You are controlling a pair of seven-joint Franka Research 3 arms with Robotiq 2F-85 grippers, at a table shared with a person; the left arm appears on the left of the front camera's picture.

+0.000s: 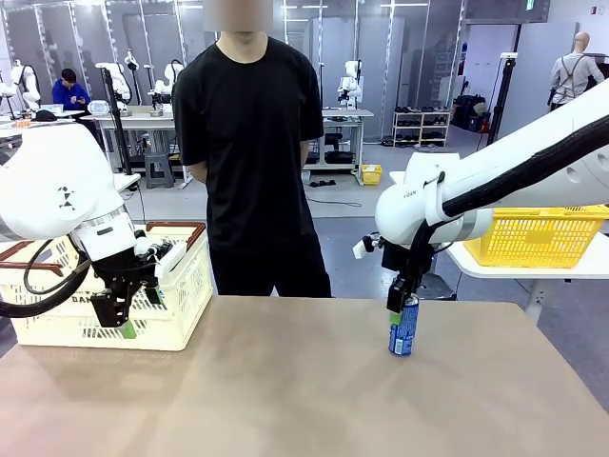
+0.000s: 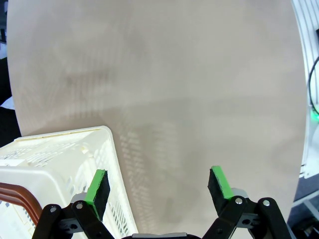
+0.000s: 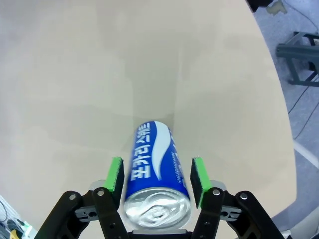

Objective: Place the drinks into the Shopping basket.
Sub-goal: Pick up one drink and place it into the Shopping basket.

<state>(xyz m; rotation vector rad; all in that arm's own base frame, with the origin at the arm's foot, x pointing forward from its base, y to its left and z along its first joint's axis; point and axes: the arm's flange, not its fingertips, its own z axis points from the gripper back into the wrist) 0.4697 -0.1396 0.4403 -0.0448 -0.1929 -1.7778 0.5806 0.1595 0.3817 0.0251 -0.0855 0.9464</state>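
Right wrist view, nearest: right hand point(image 3: 155, 179) straddles a blue can point(image 3: 155, 169) with white markings, silver top up toward the camera. Green pads point(image 3: 115, 178) sit at either flank of the can, narrowed to about its width; contact looks made or all but made, a firm grip cannot be confirmed. The can stands upright on the desk point(image 3: 75, 74), its long axis running along the fingers.

Front view, lower right of centre: the same blue can point(image 1: 403, 327) stands on the desk point(image 1: 285, 400), right hand point(image 1: 399, 307) down over its top from above.

Left of frame: left hand point(image 1: 122, 322) hangs with fingers spread wide and nothing between them, just in front of the Shopping basket point(image 1: 176, 314). Left wrist view shows the basket wall point(image 2: 65, 164) at lower left, by one pad.

Judgement: the basket lies well to the left of the can, across the desk. The right arm has the can.

Far side: a person point(image 1: 249, 152) in black stands behind the desk, arms back.
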